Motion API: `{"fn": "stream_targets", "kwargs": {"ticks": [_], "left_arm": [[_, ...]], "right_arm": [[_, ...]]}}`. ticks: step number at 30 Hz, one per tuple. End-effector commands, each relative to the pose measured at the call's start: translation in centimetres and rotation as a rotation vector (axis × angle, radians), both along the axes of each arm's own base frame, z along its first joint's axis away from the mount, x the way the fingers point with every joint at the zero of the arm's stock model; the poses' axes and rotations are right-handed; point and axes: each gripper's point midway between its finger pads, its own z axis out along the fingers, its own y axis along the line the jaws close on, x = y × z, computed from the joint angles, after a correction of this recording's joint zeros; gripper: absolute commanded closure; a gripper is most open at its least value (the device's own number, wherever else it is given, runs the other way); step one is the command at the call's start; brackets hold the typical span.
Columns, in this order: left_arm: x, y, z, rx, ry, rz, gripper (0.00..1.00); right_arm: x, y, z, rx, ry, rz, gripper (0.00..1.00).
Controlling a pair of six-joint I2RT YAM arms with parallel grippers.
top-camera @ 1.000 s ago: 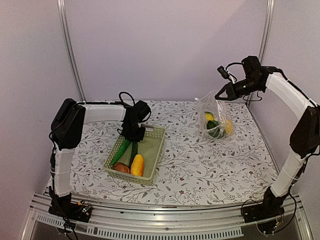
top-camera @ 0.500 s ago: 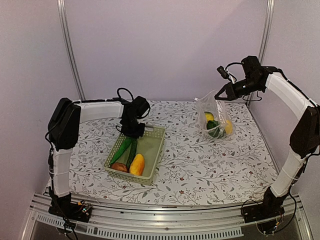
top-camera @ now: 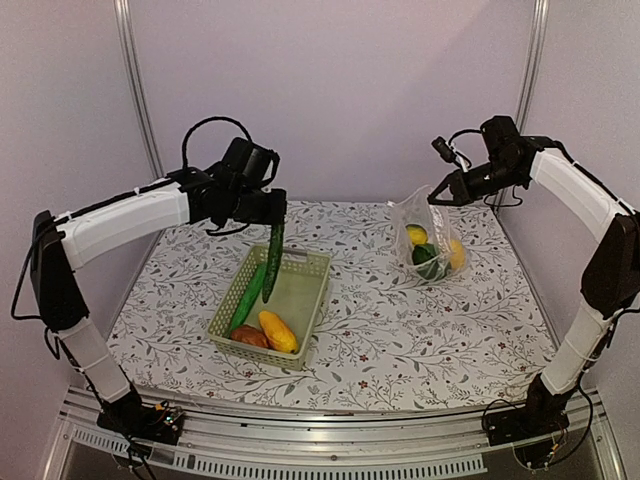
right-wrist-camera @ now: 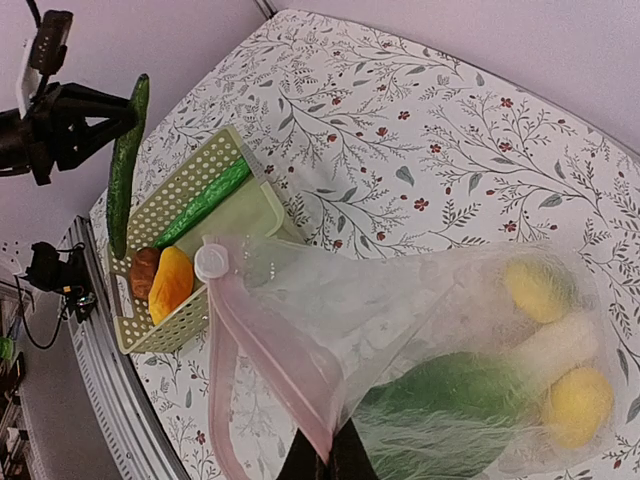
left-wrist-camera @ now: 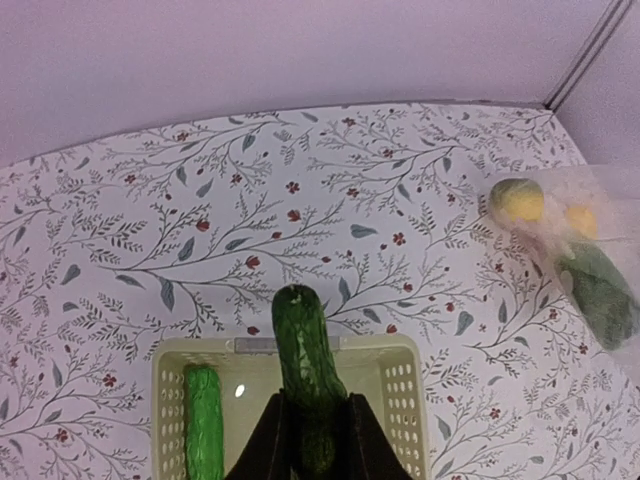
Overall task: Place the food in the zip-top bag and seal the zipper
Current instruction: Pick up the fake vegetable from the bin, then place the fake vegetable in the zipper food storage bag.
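Observation:
My left gripper [top-camera: 273, 216] is shut on the top of a dark green cucumber [top-camera: 273, 262], which hangs upright above the far end of the pale green basket [top-camera: 318, 300]. The left wrist view shows the cucumber [left-wrist-camera: 305, 350] between my fingers [left-wrist-camera: 262, 448]. My right gripper [top-camera: 433, 197] is shut on the pinkish zipper strip [right-wrist-camera: 270, 345] and holds up the clear zip-top bag [top-camera: 432, 232] with its mouth open. In the bag [right-wrist-camera: 400, 300] lie two yellow lemons [right-wrist-camera: 538, 288] and a green-white bok choy [right-wrist-camera: 470, 400].
The basket holds a lighter green cucumber [top-camera: 245, 297], an orange-yellow piece [top-camera: 277, 331] and a reddish-brown round one [top-camera: 248, 336]. The flowered tablecloth [top-camera: 400, 330] covers the table. Walls and metal posts stand close behind and to the right.
My left arm has risen out of the basket with the dark cucumber in its grip and swung up and back. The orange-yellow piece shifted in the basket. The right arm barely moved.

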Motion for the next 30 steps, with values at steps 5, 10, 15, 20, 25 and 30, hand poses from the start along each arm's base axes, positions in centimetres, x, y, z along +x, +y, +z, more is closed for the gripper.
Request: {"fn": "stream_targets", "kwargs": {"ticks": [5,10,15,20,25,30], "left_arm": [[-7.8,-8.4,17.6,-0.369,-0.652,-0.418,1.0],[-13.6,-11.1,23.4,-0.645,-0.808,-0.649,1.0],[-16.8,-14.1,25.5,-0.714,-0.946,-0.732,1.0],[-18.2,-18.5,25.4,-0.64,-1.082,-0.791,1.0],[-18.4,-22.5,22.8,-0.484,-1.233,-0.826,1.0],[-16.9,-24.4,20.5,-0.334,-1.284,-0.8,1.0]], "right_arm": [[-1.4,1.2,1.5,0.01,-0.035,0.039,1.0],[-2.0,1.7,2.9,0.011,-0.059,0.053,1.0],[-3.3,2.7,4.3,0.023,-0.064,0.09,1.0],[-4.9,3.8,4.8,0.042,-0.061,0.139,1.0],[-5.3,4.2,5.2,0.057,-0.061,0.159,1.0],[-6.1,4.2,5.4,0.063,-0.054,0.189,1.0]]}}
